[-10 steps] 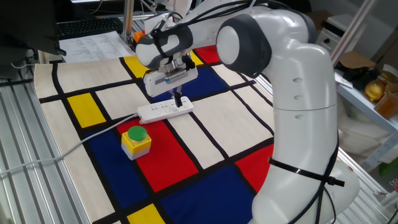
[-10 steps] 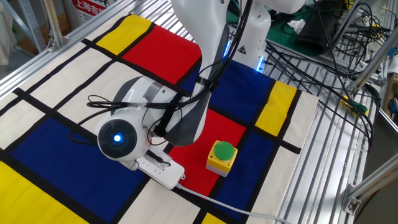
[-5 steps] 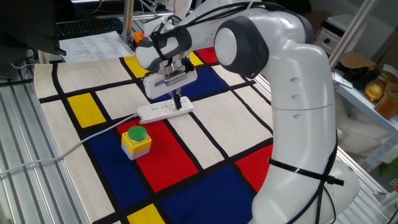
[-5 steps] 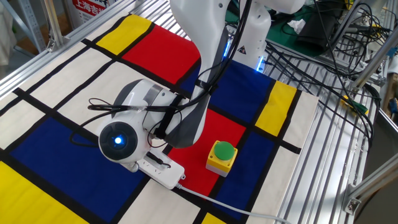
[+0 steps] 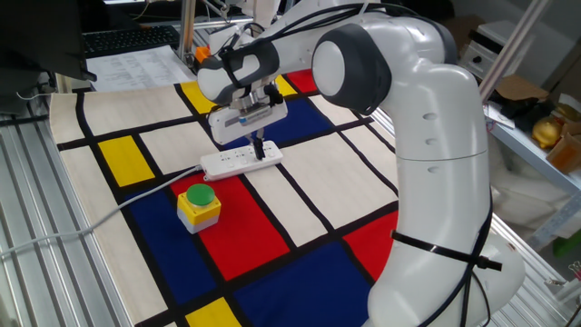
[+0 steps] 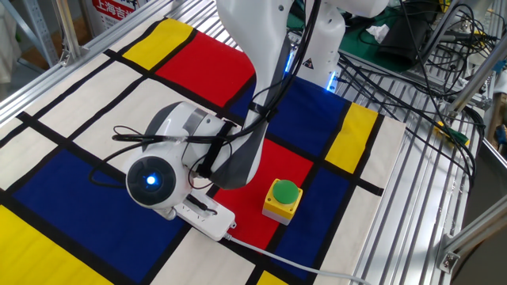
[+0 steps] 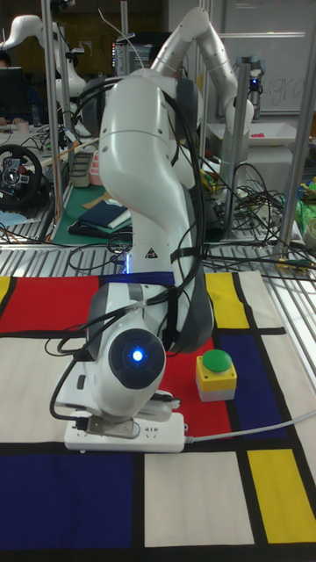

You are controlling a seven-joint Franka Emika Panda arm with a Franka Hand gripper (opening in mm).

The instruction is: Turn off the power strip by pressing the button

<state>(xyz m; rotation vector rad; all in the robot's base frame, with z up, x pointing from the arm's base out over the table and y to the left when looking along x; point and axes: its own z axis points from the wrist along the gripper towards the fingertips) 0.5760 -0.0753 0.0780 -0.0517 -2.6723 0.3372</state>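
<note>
The white power strip (image 5: pixel 238 162) lies beside a red patch of the mat, and its pale cable (image 5: pixel 109 211) runs off to the left. My gripper (image 5: pixel 260 149) slants down at the strip's right end. Its dark fingers (image 5: pixel 259 143) are pressed together into one narrow tip that rests on that end. The button is hidden under the tip. In the other fixed view and the tall view my hand covers the fingers. The strip's cable end (image 6: pixel 207 222) (image 7: pixel 167 432) shows there.
A yellow box with a green dome (image 5: pixel 198 205) (image 6: pixel 283 199) (image 7: pixel 215 373) stands on the mat just in front of the strip, close to the cable. The arm's large white body (image 5: pixel 427 163) rises at the right. Metal slats (image 5: pixel 36 272) border the mat.
My hand and wrist shifted very slightly over the strip's end between one second and half a second ago. Nothing has visibly moved since then.
</note>
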